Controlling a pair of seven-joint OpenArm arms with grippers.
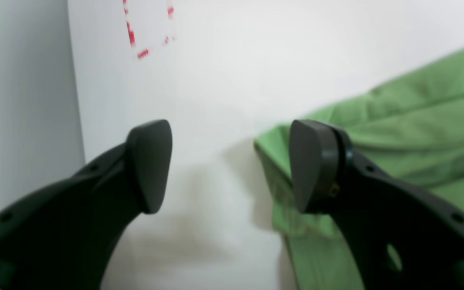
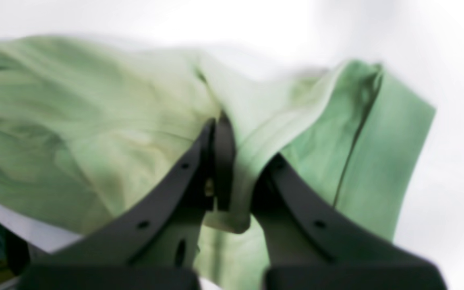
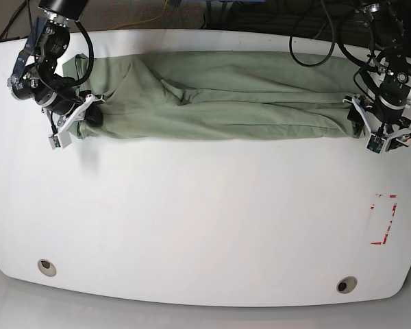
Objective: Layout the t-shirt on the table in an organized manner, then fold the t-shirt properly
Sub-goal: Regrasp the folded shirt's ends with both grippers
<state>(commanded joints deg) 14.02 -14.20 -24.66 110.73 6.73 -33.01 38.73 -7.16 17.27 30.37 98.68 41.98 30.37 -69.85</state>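
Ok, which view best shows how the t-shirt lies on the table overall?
The base view: the whole t-shirt stretches as a long band between both grippers. The right wrist view shows only blurred cloth pinched in the right gripper; the left wrist view shows one corner beside the open left gripper.

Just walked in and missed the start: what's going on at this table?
A two-armed robot is working on a pale green t-shirt that lies stretched in a long band across the far side of the white table. The right gripper is shut on a fold of cloth at one end. The left gripper is at the other end with its fingers apart and nothing between them, one over the shirt's edge. The shirt is wrinkled and not neatly folded.
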